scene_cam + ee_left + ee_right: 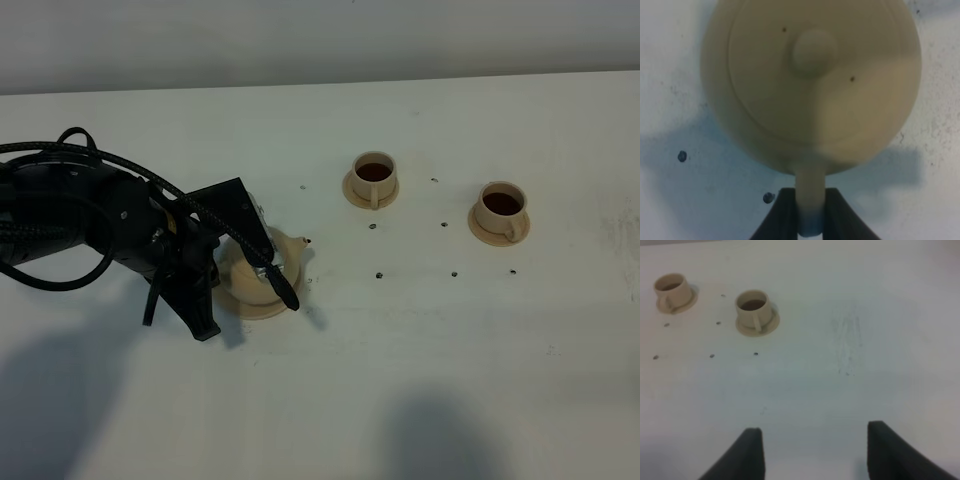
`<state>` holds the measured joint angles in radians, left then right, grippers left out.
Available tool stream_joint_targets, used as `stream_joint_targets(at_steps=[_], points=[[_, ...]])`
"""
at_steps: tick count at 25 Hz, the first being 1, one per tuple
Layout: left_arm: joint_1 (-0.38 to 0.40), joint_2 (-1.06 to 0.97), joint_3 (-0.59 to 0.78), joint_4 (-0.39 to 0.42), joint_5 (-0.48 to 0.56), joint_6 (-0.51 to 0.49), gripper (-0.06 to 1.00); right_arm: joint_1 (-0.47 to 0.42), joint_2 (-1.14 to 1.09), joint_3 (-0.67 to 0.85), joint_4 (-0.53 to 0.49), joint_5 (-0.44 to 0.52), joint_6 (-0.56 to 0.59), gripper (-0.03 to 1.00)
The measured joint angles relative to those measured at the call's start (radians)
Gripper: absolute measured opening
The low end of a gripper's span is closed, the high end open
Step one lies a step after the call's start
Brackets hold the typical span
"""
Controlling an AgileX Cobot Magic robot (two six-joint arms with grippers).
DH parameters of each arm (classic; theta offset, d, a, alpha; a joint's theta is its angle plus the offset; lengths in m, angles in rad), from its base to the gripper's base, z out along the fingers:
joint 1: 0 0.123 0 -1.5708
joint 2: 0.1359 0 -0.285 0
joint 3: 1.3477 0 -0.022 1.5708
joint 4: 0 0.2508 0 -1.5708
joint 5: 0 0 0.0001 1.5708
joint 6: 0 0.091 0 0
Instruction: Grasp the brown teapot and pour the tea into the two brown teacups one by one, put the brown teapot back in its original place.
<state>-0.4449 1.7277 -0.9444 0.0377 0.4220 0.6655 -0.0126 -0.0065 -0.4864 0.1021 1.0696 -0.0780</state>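
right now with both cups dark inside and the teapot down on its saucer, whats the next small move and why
Probably open the left gripper and back off. Both teacups hold dark tea, and the teapot appears set on the wide saucer, yet the fingers clamp its handle.

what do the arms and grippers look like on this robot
The left arm is matte black, blocky, with thick black braided cables looping over it. The left gripper has dark, flat tapered fingers. The right gripper shows two similar black wedge-shaped fingers. A small yellow marking is visible on the left arm.
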Motion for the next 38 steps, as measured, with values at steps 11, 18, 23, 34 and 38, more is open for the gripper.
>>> stream_joint_targets(at_steps=[11,18,23,34,38], points=[[0.009,0.010,0.000,0.062,0.049,-0.081,0.16,0.000,0.000,0.000,0.000,0.000,0.000,0.45],[0.009,0.010,0.000,0.081,0.077,-0.107,0.16,0.000,0.000,0.000,0.000,0.000,0.000,0.45],[0.009,0.010,0.000,0.082,0.077,-0.110,0.16,0.000,0.000,0.000,0.000,0.000,0.000,0.45],[0.009,0.010,0.000,0.082,0.073,-0.129,0.19,0.000,0.000,0.000,0.000,0.000,0.000,0.45],[0.009,0.010,0.000,0.082,0.062,-0.129,0.29,0.000,0.000,0.000,0.000,0.000,0.000,0.45]])
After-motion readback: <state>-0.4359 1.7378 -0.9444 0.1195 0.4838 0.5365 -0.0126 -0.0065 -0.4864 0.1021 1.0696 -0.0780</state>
